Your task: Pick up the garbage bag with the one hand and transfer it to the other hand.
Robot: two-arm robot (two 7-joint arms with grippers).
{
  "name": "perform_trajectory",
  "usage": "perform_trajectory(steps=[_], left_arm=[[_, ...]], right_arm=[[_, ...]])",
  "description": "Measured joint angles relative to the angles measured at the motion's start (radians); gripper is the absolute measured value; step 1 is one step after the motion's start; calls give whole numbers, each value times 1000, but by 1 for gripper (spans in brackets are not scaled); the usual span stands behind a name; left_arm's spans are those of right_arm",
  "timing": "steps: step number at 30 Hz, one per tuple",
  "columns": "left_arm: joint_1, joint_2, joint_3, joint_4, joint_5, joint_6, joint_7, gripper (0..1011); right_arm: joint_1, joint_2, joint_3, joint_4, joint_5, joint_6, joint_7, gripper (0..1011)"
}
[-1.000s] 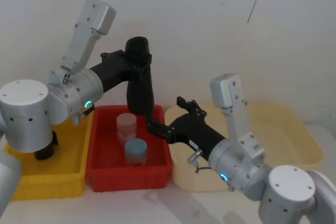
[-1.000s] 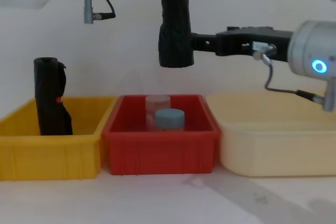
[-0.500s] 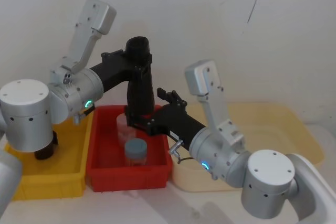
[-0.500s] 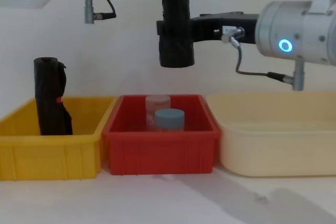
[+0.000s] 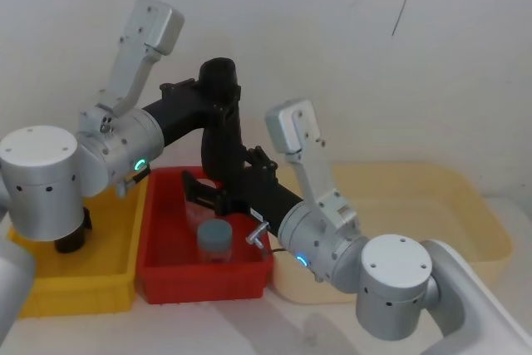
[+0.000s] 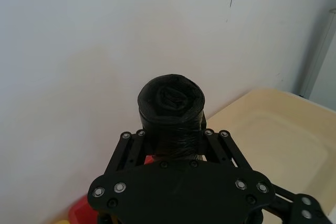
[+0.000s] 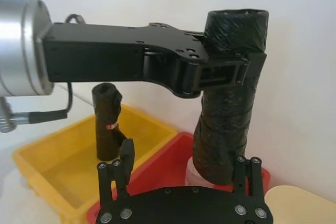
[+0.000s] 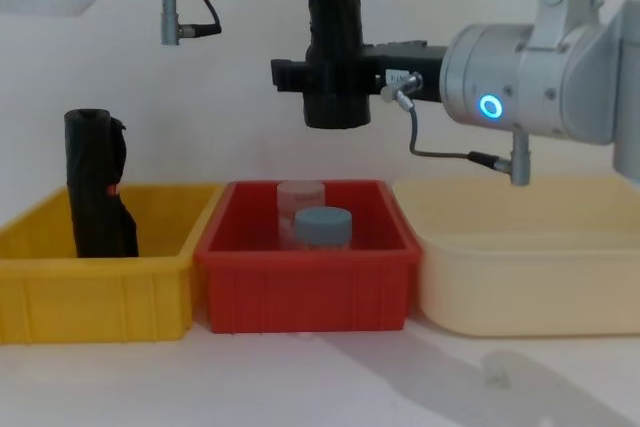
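Swung in from the side, the right gripper (image 8: 292, 76) now straddles the lower part of the garbage bag (image 8: 335, 22), jaws spread and not clamped. On the left gripper (image 5: 220, 110) the jaws are clenched on the bag near its top, holding it upright in the air above the red bin (image 8: 300, 277).

Chest view: you lose the top of the garbage bag (image 8: 337, 77) past the upper edge. The yellow bin (image 8: 100, 292) hides the second roll (image 8: 97, 187) at its base. The blue-lidded jar (image 8: 322, 225) covers part of the clear jar (image 8: 298, 194). Whether the right gripper (image 8: 290, 75) touches the bag, you cannot tell.
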Motion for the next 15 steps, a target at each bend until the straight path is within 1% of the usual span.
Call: perform_trajectory(steps=[15], left_arm=[[0,0,0,0,0,0,0,404]], right_arm=[[28,-31,12,85,-27,-28,-32,1000]])
